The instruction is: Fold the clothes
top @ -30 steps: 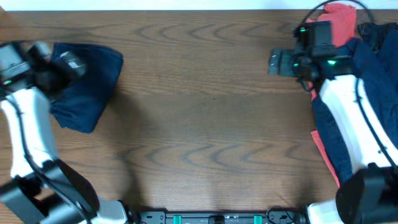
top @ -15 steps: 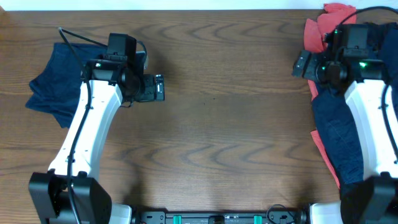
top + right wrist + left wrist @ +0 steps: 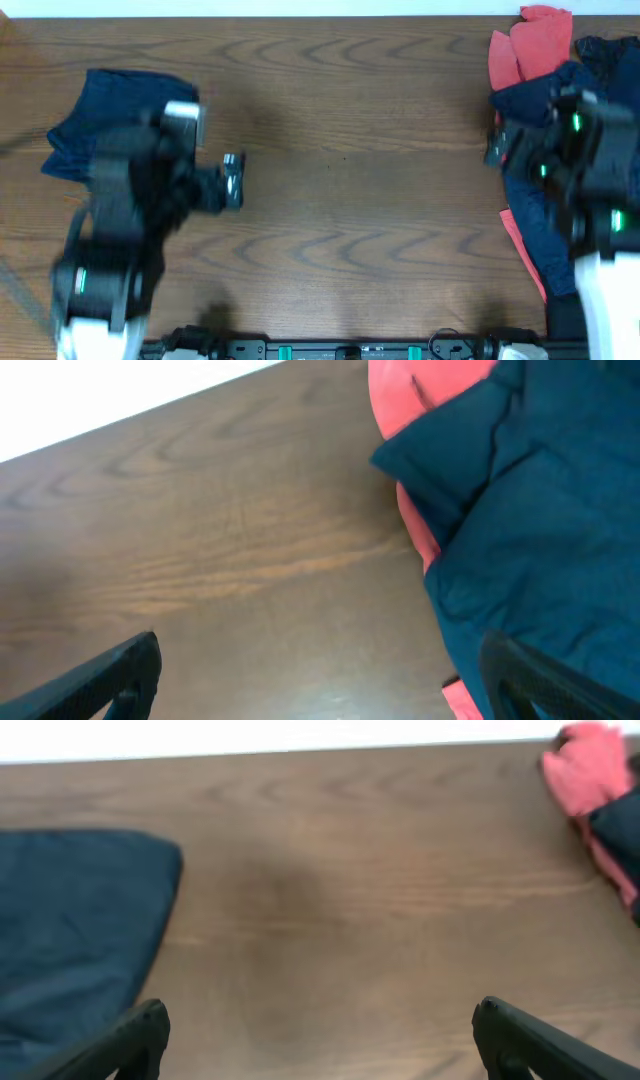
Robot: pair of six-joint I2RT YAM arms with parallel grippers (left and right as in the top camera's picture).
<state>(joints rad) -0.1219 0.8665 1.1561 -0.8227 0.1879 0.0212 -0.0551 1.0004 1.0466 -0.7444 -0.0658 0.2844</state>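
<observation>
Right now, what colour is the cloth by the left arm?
Plain dark navy cloth; left wrist view shows best.

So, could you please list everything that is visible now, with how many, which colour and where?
table: one, brown wood, under everything
wall: one strip, white, along the far edge
shorts: one pair, dark blue, far left of the table, partly under the left arm
blue clothes: number cannot be told, dark blue, heaped at the right edge
red clothes: number cannot be told, coral red, far right corner and showing under the blue heap
left arm: one, black and white, blurred, left side
right arm: one, black and white, over the heap
left pincer: one, black, open, empty
right pincer: one, black, open, empty
</observation>
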